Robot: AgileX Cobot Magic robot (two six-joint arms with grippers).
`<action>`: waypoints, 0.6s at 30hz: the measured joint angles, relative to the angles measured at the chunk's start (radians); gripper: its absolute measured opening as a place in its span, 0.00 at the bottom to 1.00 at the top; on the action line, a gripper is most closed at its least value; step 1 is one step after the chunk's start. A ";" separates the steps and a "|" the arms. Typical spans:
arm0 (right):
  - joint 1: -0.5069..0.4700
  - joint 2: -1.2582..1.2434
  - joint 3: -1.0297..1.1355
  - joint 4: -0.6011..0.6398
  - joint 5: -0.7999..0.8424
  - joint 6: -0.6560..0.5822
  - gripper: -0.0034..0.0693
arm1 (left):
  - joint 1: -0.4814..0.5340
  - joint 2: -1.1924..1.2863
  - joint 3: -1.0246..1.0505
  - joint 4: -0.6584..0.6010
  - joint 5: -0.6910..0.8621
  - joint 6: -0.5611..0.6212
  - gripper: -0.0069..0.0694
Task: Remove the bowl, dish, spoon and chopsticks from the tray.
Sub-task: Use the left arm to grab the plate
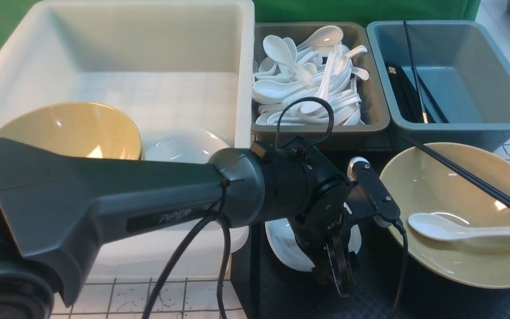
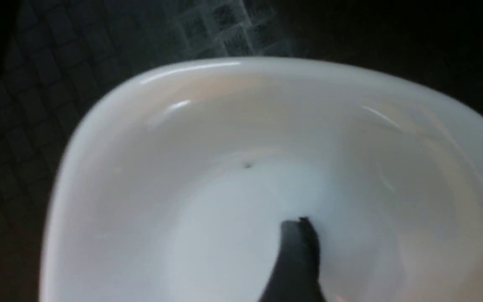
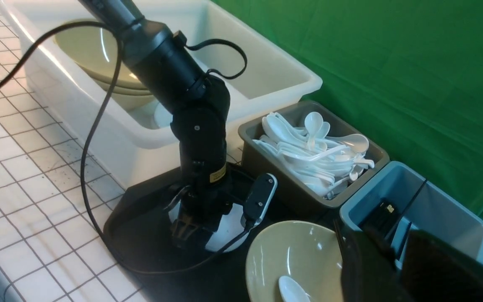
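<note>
Left pincer (image 1: 335, 270) points down over the dish (image 1: 281, 248). One dark finger (image 2: 298, 251) lies inside the hollow, but the other is hidden, so whether it grips the rim cannot be told. The dish is small, glossy and white, with a rounded-square outline and a tiny dark speck inside. It sits at the left of the tray (image 1: 290, 297), a flat black sheet with a diamond texture. To its right on the tray stands the bowl (image 1: 450, 195), wide, shallow and glossy tan. The spoon (image 1: 441, 228), white with a deep oval scoop, lies inside it. The chopsticks (image 1: 472, 179), thin, straight and black, rest slantwise across its far rim. The left forearm reaches level from the left, and its wrist bends steeply downward. Right pincer (image 3: 401, 251) shows only as a dark blur, grip not discernible.
</note>
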 joint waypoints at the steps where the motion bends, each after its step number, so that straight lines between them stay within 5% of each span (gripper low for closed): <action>1: 0.000 0.000 0.000 0.000 0.000 0.000 0.24 | 0.000 0.001 0.000 0.003 -0.003 -0.006 0.57; 5: 0.000 0.000 0.000 0.000 0.000 0.000 0.24 | -0.004 -0.002 -0.003 0.041 -0.001 -0.052 0.24; 18: 0.000 0.000 0.000 0.000 0.000 0.000 0.26 | -0.140 -0.215 0.007 -0.041 0.106 -0.187 0.11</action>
